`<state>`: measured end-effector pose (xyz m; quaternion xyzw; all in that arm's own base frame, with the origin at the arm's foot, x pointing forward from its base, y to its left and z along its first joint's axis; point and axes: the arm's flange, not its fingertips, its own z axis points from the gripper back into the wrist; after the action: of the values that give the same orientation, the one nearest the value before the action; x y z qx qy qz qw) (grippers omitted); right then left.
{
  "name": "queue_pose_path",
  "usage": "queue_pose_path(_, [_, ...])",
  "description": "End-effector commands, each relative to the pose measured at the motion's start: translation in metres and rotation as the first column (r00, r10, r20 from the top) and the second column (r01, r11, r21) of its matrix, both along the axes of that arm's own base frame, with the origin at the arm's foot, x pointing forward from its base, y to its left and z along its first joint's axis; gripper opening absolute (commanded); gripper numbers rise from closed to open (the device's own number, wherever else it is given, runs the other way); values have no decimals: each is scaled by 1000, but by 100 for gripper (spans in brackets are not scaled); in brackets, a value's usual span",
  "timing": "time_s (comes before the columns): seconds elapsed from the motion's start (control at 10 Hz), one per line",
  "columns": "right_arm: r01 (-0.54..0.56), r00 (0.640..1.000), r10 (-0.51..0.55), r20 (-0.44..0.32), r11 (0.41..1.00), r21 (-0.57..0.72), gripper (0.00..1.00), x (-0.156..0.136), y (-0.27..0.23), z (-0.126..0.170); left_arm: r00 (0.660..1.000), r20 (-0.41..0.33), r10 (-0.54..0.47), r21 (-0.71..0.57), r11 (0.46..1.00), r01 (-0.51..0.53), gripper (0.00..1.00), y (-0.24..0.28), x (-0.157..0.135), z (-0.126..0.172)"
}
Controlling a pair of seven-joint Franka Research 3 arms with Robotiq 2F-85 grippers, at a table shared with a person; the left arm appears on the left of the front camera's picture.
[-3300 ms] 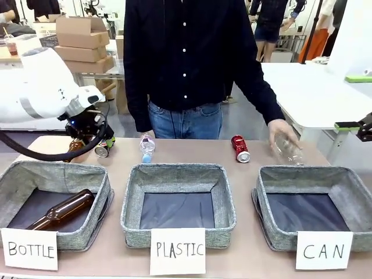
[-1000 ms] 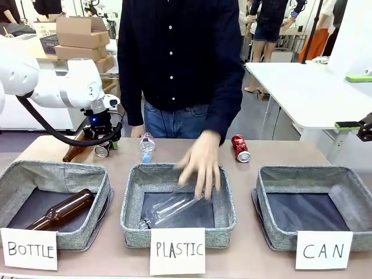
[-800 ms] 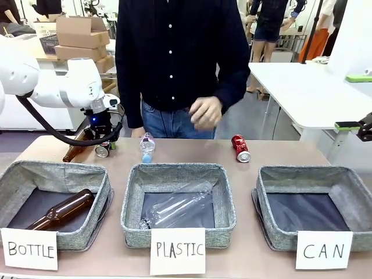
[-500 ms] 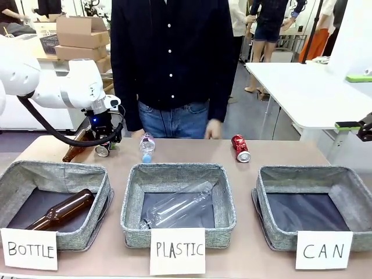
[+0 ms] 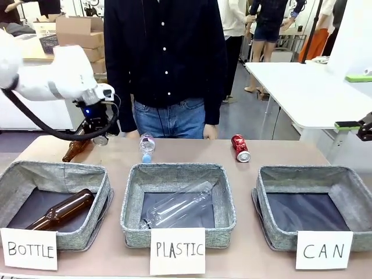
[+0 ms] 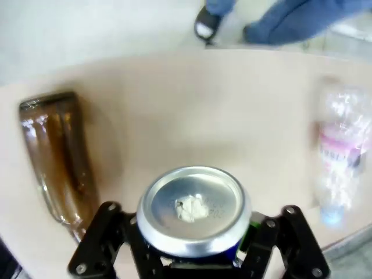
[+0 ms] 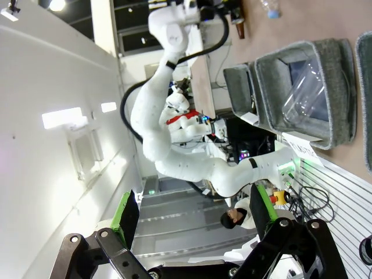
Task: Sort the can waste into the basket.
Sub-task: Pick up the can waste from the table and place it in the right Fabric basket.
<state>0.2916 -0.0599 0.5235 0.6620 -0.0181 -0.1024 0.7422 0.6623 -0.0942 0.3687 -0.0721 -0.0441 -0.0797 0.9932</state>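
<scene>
I hold the dark can [image 6: 195, 206] clamped in my left gripper [image 6: 195, 235] above the table [image 5: 186, 153], right gripper [image 7: 193, 218] wide and empty; the red can [image 5: 240, 148] lies unsorted and the CAN basket [image 5: 308, 172] holds nothing.

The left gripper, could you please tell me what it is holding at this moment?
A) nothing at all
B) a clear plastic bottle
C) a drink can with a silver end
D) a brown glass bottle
C: in the left wrist view the left gripper is shut on the dark can, its silver end facing the camera, while the brown bottle lies apart on the table.
</scene>
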Motion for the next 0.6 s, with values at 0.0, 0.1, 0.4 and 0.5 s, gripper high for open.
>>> queue_pose_path(0.0, [-3,1000,3,30,1000,19,100,2,1,2,976,25,-217,-141,966,218,0,30,-102,47])
queue_pose_path(0.1, [-3,1000,3,30,1000,19,100,2,1,2,944,30,-328,-159,931,328,0,42,-148,67])
queue_pose_path(0.4, [-3,1000,3,30,1000,19,100,2,1,2,826,253,-503,-136,827,545,0,65,-287,75])
queue_pose_path(0.5, [-3,1000,3,30,1000,19,100,2,1,2,827,361,-430,-155,847,508,0,63,-295,68])
